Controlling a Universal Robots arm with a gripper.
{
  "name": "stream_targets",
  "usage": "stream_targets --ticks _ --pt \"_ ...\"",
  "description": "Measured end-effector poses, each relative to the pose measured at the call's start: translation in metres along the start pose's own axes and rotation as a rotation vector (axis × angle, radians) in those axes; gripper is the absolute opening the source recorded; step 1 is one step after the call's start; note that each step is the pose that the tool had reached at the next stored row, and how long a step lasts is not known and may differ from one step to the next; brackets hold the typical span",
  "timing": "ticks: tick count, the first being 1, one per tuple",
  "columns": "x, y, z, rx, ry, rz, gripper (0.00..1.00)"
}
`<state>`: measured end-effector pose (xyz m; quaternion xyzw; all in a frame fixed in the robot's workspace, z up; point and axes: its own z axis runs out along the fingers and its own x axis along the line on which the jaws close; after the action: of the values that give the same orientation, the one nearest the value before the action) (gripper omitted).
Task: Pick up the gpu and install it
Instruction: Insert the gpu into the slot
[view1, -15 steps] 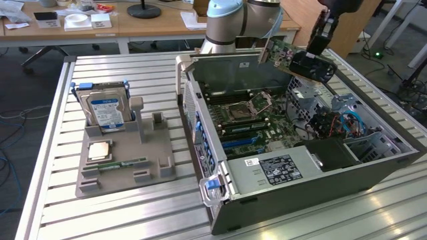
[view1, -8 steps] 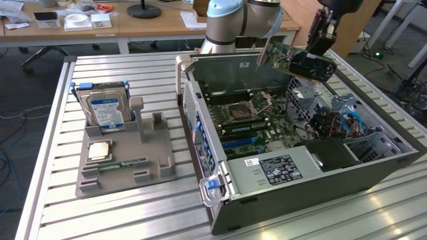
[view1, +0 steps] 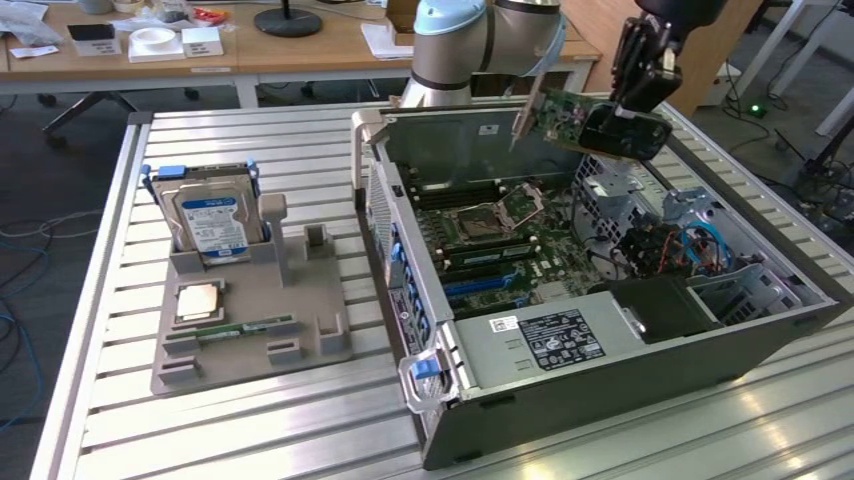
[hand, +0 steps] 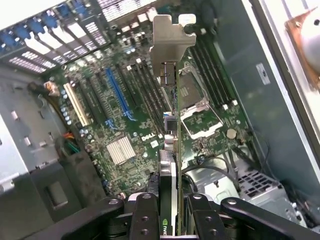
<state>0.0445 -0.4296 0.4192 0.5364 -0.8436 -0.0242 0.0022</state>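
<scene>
1. One gpu (view1: 567, 118) (hand: 170, 42) is held in the air at the upper right of the exterior view, above the open computer case (view1: 601, 365).
2. It is pinched edge-on by the tool (view1: 617, 128) (hand: 169, 212), over the motherboard (hand: 120, 115).
3. A hard drive (view1: 214, 222) is seen upright on the tabletop (view1: 267, 425), left of centre.

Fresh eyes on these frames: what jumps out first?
The pincer holds the gpu in the air above the open computer case, exterior view's right. In the wrist view the card hangs edge-on over the motherboard, silver bracket at its far end. At the exterior view's left, a blue-labelled hard drive stands in a grey holder.
</scene>
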Motion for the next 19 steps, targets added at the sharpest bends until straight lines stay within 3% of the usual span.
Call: stream_targets --ticks 19 --pt "0.0 -0.0001 0.001 -0.0075 0.0149 -0.342 0.27"
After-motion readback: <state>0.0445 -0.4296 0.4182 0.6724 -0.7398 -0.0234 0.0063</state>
